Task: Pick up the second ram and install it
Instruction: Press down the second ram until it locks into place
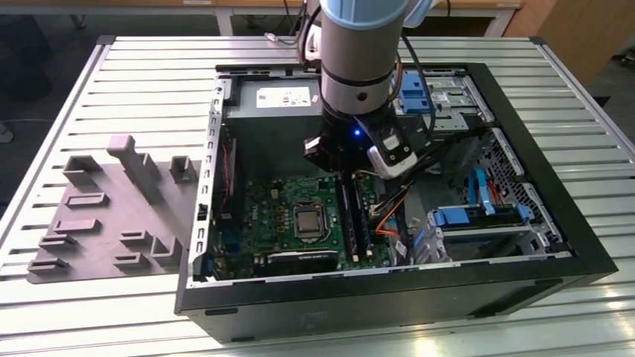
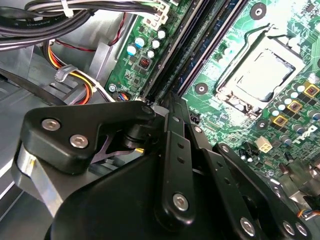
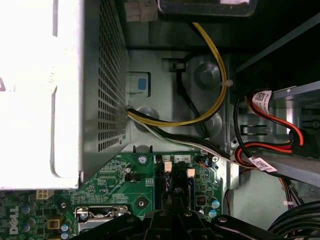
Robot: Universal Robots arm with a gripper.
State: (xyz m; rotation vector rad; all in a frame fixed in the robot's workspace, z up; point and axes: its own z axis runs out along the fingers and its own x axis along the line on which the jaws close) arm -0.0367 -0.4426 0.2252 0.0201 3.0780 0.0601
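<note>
A ribbed, silver-grey metal worktop (image 1: 149, 82) carries an open black desktop computer case (image 1: 555, 245) lying on its side, set toward the worktop's edge on the exterior view's right. A flat grey plastic fixture tray with raised holder blocks (image 1: 104, 216) lies near the worktop's edge on the exterior view's left, just beside the case. Beyond the worktop's far edge stand pale wooden furniture legs (image 1: 226, 21) and a brown wooden panel (image 1: 585, 33).

Inside the case, a large green motherboard (image 1: 288, 216) lies flat on the case floor, with a square silver processor socket (image 2: 260, 75) near its middle and long black memory slots (image 2: 200, 45) beside it. A grey perforated metal power-supply box (image 3: 75, 90) sits at the case's far end, with yellow, black and white cables (image 3: 200, 110) running from it.

The silver and light-blue robot arm (image 1: 352, 52) reaches straight down into the case. Its black gripper (image 2: 172, 107) hangs low over the memory slots, its jaws drawn close together; whether they clamp anything cannot be told. The second ram, a long thin stick, cannot be picked out for certain; dark sticks appear seated in the slots beneath the gripper.
</note>
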